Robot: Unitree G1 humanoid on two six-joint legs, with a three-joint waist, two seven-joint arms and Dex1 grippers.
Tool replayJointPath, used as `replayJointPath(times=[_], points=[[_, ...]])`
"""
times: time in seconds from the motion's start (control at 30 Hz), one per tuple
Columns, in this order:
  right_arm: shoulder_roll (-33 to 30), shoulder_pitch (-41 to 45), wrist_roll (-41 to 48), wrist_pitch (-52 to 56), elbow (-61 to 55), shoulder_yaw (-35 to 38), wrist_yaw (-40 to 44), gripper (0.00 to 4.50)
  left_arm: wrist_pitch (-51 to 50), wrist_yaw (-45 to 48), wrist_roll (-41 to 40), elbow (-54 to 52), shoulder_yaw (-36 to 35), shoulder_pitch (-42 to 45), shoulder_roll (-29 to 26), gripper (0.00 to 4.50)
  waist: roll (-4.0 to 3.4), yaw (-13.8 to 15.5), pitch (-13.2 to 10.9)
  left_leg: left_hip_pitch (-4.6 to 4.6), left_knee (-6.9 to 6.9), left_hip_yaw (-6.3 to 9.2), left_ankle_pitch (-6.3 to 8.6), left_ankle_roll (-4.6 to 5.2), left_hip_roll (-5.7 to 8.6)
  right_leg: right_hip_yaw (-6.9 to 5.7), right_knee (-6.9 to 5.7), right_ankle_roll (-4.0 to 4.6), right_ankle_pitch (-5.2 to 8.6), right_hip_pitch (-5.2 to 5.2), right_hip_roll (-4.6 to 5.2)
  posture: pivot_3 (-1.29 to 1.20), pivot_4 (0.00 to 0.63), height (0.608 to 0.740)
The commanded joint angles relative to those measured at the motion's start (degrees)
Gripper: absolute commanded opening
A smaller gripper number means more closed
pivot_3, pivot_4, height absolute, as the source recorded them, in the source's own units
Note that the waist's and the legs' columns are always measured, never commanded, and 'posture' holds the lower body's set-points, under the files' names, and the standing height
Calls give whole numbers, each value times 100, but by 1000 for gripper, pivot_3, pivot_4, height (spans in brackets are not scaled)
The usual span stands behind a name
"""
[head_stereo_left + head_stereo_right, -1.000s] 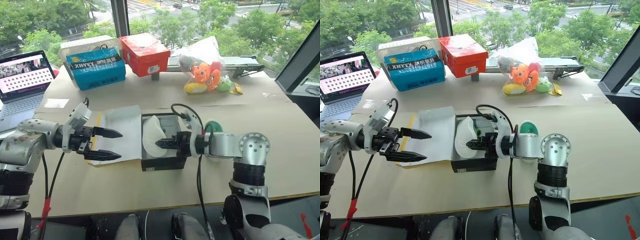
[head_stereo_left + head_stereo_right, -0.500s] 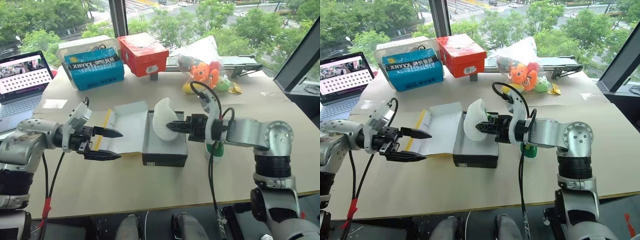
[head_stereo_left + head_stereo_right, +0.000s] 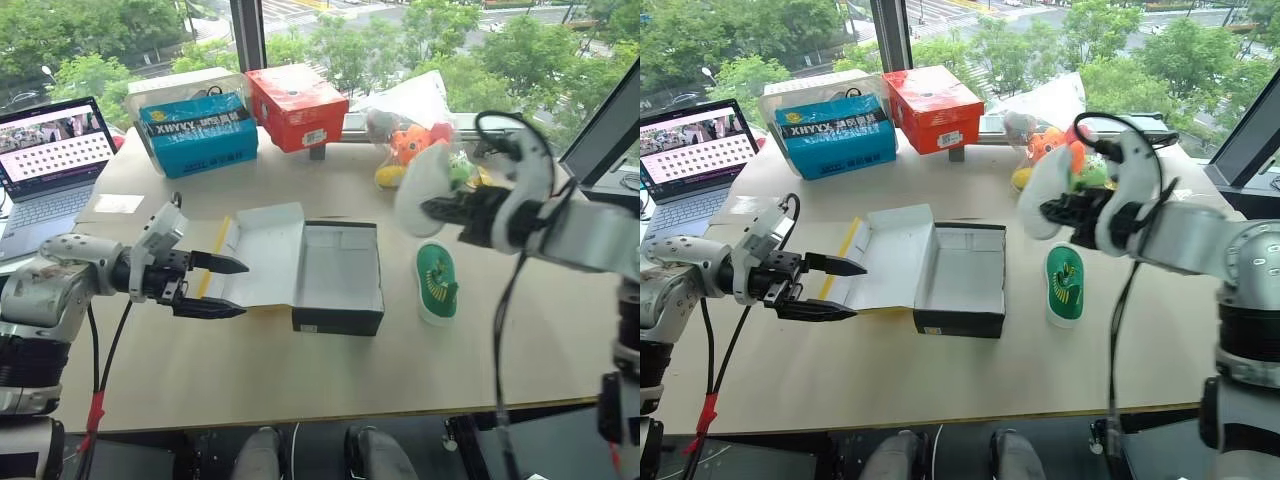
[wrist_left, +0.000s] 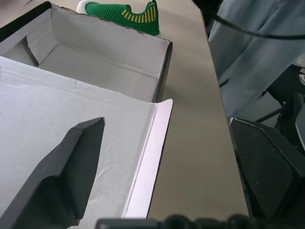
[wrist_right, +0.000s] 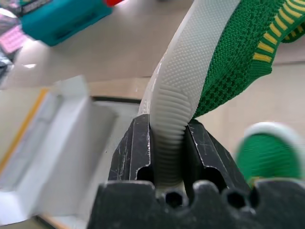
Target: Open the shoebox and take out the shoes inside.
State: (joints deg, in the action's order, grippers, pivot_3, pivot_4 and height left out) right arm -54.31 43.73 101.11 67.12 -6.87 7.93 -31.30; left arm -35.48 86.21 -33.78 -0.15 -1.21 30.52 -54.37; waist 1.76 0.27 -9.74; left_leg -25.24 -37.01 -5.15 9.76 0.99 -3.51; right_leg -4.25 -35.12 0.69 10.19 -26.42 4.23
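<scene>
At the middle of the surface the shoebox lies open, its black base showing a bare white interior and its lid folded flat out to the robot's left of the base, white inside face up with a yellow edge along the left side. Just to the right of the shoebox, apart from it, one green and white shoe rests on the surface with its opening up. Above and beyond that shoe, to the right of the shoebox, the right pincer is raised in the air, its two black fingers clamped on the ribbed white sole of the second shoe, whose green knit upper with yellow stripes shows in the right wrist view. To the left of the shoebox the left pincer hangs over the outer edge of the lid, pointing toward the base, its jaws spread wide with nothing between them. Behind the shoebox, along the window side, stand a blue box with white lettering, a red box and a clear bag with an orange plush toy. Farther left of the shoebox an open laptop sits at the surface's corner.
</scene>
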Motion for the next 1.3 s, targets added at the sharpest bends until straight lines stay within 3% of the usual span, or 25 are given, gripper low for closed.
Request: replayJointPath(times=[0.03, 0.2, 0.37, 0.53, 0.83, 1.13, 1.2, 1.3], points=[[-619, -258, -1156, 372, -366, -271, 197, 459, -53, -11, -107, -162, -80, 114, -8, 4500, 0, 0, 0, 0, 0, -2, 0, 1, 0, 4, 0, -1, 0, -1, -1, 0, 150, 739], [-1302, -752, -3146, 724, -771, -1236, 803, 459, -120, -35, -135, -195, -71, 158, 23, 4500, -1, 42, -1, -2, 2, -4, 0, 1, 12, 4, 4, 4, 2, -2, 13, 0, 150, 739], [-1280, -932, -4300, 855, -1040, -1585, 1236, 459, -177, -51, -160, -240, -99, 147, 15, 4500, 0, 1, -1, -1, 0, -14, 1, 2, 17, 34, 9, 4, 2, -7, 12, 0, 150, 739], [-1324, -837, -5553, 966, -1467, -2446, 1800, 459, -232, -67, -170, -274, -114, 148, 15, 4500, 0, 7, -1, 2, -1, -13, 0, 2, 13, 32, 7, 3, 2, -8, 6, 0, 150, 739], [-1048, -807, -6714, 1612, -2163, -3777, 2735, 459, -261, -81, -193, -273, -115, 176, 42, 4500, 1, 22, -1, 1, -2, -20, 1, 2, 14, 33, 6, 2, 1, -11, 7, 0, 150, 739], [-746, -1010, -7379, 1773, -2181, -3653, 3440, 459, -209, -95, -196, -252, -96, 161, 66, 4500, 11, 38, 6, 2, -22, -17, 1, 1, 12, 24, 2, 4, 3, -2, 8, 0, 150, 739], [-746, -1071, -7553, 1838, -2147, -3546, 3492, 1381, -202, -91, -208, -259, -106, 141, 56, 4500, 12, 40, 7, 2, -24, -15, 1, 1, 12, 21, 1, 4, 3, 0, 8, 0, 150, 739], [-951, -1235, -7802, 1832, -2035, -3333, 3621, 2243, -170, -78, -195, -240, -95, 131, 52, 4500, 14, 46, 7, 2, -25, -13, 1, 1, 12, 20, 2, 4, 3, 3, 9, 0, 150, 739]])
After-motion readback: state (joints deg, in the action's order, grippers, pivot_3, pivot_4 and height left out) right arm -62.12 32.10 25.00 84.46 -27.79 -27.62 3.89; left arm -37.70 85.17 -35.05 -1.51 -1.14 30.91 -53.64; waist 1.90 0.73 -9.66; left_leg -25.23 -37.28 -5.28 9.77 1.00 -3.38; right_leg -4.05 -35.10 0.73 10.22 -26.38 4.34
